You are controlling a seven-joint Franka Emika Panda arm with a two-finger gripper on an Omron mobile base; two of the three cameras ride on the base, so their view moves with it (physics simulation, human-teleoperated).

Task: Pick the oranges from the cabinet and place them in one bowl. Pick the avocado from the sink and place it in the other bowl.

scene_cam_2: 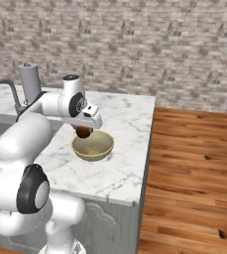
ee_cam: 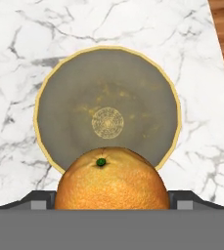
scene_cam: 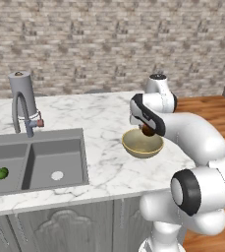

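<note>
My gripper (scene_cam: 147, 130) is shut on an orange (ee_cam: 111, 179), which sits between the two fingertips with its green stem spot up. It hangs just above the pale yellow bowl (ee_cam: 108, 93), over the side nearest the arm. The bowl (scene_cam: 143, 145) stands on the marble counter with nothing inside. From the right, the orange (scene_cam_2: 83, 132) looks dark brownish under the hand (scene_cam_2: 84, 130), over the bowl (scene_cam_2: 93, 146). The avocado (scene_cam: 2, 173) lies in the left basin of the sink (scene_cam: 50, 157). The other bowl is out of view.
An arched grey faucet (scene_cam: 21, 110) with a red-marked handle rises behind the sink, with a grey cylinder (scene_cam: 20, 83) behind it. The marble counter (scene_cam: 99, 123) ends just right of the bowl, above a wooden floor (scene_cam_2: 194, 163). A brick wall runs along the back.
</note>
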